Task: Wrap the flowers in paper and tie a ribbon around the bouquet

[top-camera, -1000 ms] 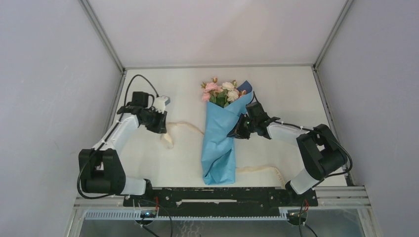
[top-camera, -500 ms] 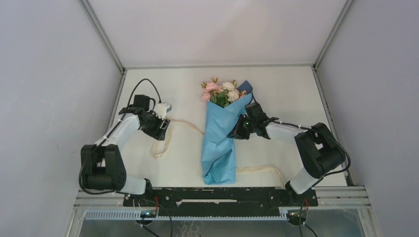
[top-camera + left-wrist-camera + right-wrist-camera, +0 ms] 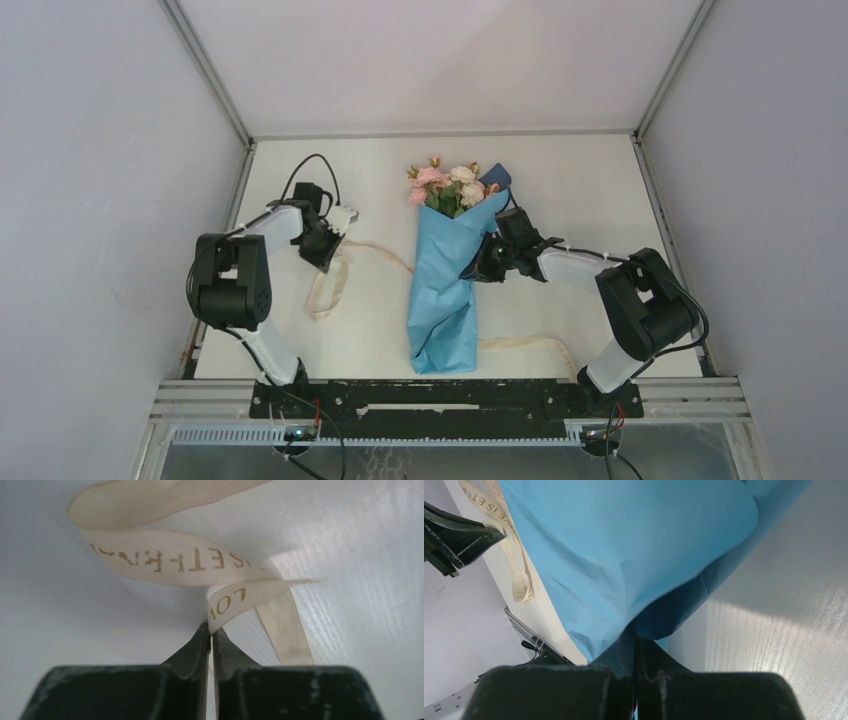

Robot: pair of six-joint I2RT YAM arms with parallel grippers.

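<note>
Item: ribbon point(image 3: 175, 562), left of the bouquet point(image 3: 445, 290), crosswise to its length; my left gripper point(image 3: 210, 630) pinches it, my right gripper point(image 3: 634, 640) is clamped on the paper point(image 3: 624, 545) at the bouquet's right.

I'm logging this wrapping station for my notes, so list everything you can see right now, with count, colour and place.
flowers: one bunch, pink, cream and peach, poking out the far end of the paper
paper: one sheet, blue, wrapped as a cone at table centre
ribbon: one, cream with gold lettering, from left of the cone, apparently under it, out near right
table: one, white, under everything
left hand: one, black, pinching the ribbon
right hand: one, black, pinching the paper's edge
</note>
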